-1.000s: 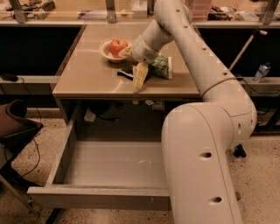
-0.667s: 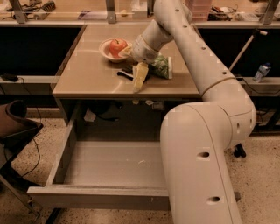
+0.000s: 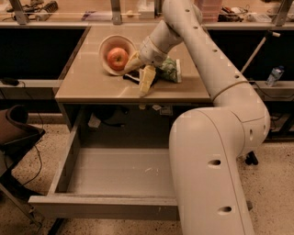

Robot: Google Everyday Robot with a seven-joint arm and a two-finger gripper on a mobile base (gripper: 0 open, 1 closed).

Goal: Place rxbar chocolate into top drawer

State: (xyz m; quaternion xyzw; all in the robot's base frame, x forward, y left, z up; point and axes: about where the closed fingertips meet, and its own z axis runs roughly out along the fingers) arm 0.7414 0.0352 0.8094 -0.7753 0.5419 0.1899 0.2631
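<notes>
Lab/office: back bench (image 3: 69,18) w/ clutter (image 3: 39,8), office chair (image 3: 14,133); jaws over table (image 3: 92,85).

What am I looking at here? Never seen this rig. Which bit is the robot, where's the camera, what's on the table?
The big white shape is a one-armed mobile robot. Its arm reaches from the lower right up over a beige table. There is only one picture, looking down on the table from the robot's side; where the camera is mounted is not known. The gripper is low over the table, right at a small black rxbar chocolate. It does not grip the bar yet. Next to it are a green snack bag and a white bowl holding a red apple. Below, the grey top drawer is pulled open.
</notes>
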